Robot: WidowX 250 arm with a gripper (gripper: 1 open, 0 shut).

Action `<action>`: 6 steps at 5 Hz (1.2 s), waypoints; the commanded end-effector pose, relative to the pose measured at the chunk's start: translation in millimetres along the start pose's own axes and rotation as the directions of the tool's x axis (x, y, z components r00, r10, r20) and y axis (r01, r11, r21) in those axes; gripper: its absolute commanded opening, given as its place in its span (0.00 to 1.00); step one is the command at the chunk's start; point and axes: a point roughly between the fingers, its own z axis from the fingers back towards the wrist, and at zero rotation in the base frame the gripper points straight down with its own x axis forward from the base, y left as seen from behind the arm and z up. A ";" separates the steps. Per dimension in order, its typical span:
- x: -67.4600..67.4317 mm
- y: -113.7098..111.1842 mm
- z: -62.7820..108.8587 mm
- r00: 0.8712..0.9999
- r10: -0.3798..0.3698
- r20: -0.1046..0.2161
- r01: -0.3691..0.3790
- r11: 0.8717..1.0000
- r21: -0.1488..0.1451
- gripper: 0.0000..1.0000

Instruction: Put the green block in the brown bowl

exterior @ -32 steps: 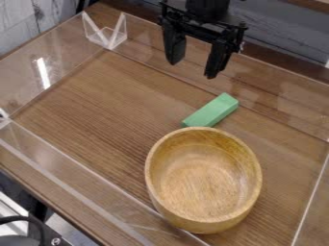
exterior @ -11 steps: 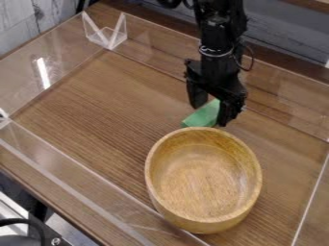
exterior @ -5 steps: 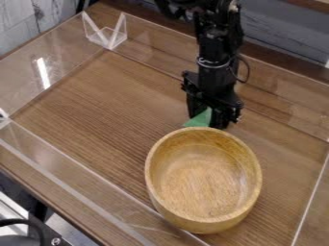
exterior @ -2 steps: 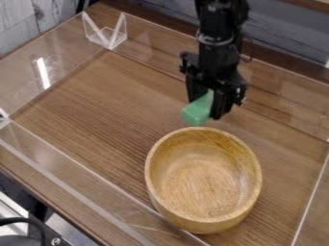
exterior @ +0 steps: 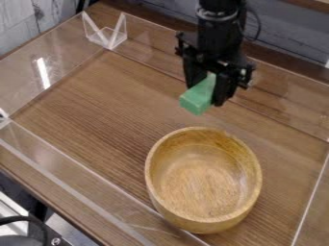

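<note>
The green block (exterior: 198, 97) hangs in the air, clamped between the black fingers of my gripper (exterior: 209, 91), which is shut on it and points straight down. Block and gripper are above the wooden tabletop, just beyond the far rim of the brown bowl (exterior: 203, 180). The bowl is a wide, light wooden one with visible grain, standing at the front right, and nothing lies inside it. Part of the block is hidden by the fingers.
A clear acrylic wall (exterior: 52, 67) rings the wooden table surface (exterior: 90, 115). A small clear triangular stand (exterior: 104, 31) sits at the back left corner. A dark edge and cables show at the lower left (exterior: 19, 226).
The gripper has risen off the table with the green block in it, lifting the block clear of the surface and slightly away from the bowl's rim.
</note>
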 end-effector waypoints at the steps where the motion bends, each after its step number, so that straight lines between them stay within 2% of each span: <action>1: -8.7 -13.6 22.1 0.998 -0.004 0.059 0.004 1.000 0.002 0.00; 4: -38.5 -40.3 29.3 0.999 0.001 0.055 0.000 1.000 -0.010 0.00; 6: -48.5 -49.5 31.4 0.998 0.012 0.055 -0.012 1.000 -0.009 0.00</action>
